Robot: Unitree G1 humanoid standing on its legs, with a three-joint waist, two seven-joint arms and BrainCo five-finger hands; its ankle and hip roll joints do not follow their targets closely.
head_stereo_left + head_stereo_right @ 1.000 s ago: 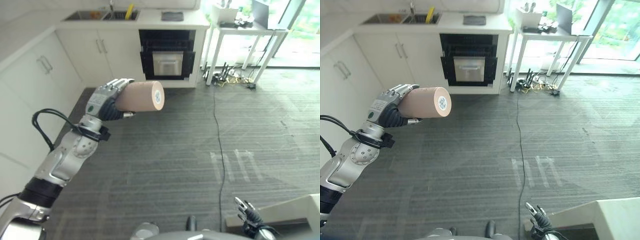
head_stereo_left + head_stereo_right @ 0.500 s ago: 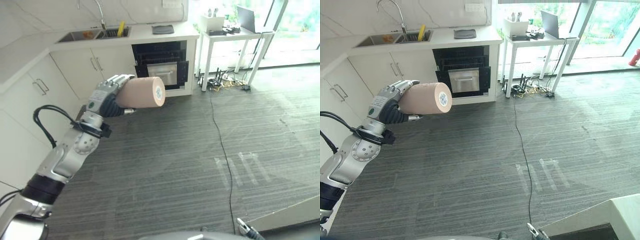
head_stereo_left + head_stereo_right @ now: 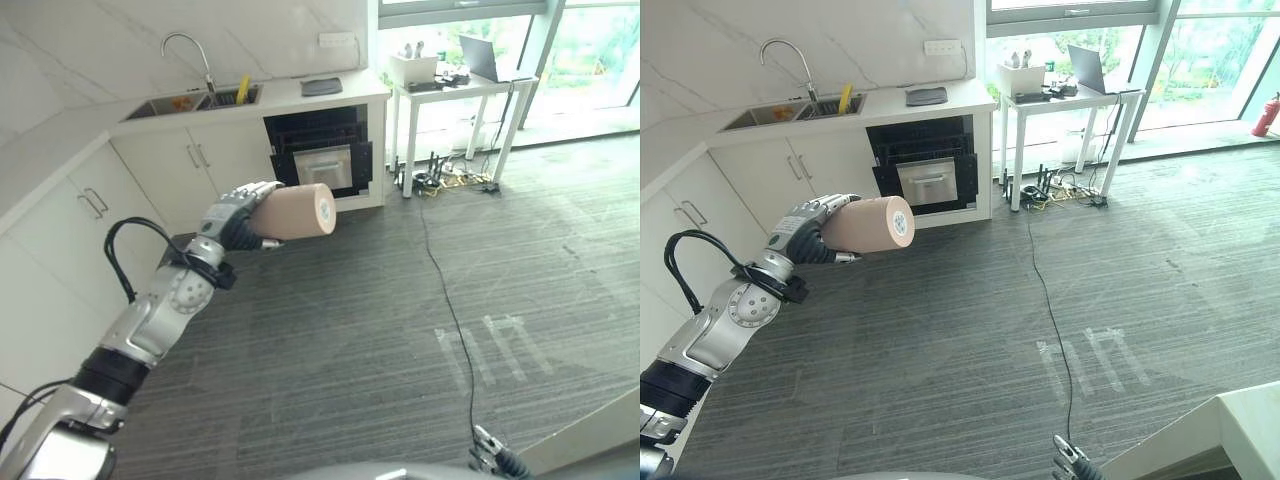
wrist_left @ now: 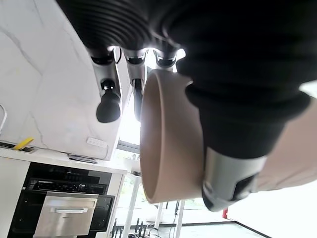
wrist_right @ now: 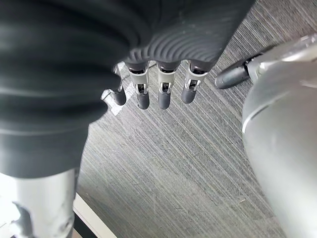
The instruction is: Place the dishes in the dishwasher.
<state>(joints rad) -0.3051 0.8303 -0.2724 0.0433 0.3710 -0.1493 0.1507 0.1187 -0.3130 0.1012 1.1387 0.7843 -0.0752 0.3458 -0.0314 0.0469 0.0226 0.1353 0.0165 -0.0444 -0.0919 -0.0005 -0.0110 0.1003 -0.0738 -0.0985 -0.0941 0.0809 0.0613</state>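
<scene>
One tan cup (image 3: 296, 211) sits gripped in the left robot hand (image 3: 232, 214); right robot hand (image 5: 163, 94) hangs with relaxed fingers above the floor (image 3: 380, 300).

A tan cylindrical cup (image 3: 293, 211) lies on its side in the air, base facing outward. The dishwasher (image 3: 322, 149) stands open under the tabletop, beside the sink cabinets.

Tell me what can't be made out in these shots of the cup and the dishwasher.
- Inside of the tan cup: the left robot hand covers its mouth in the eye views, and the thumb blocks it in the left wrist view.
- Dishwasher racks: too small and dark in both eye views.
- Right robot hand: cut off by the bottom edge in the eye views.
</scene>
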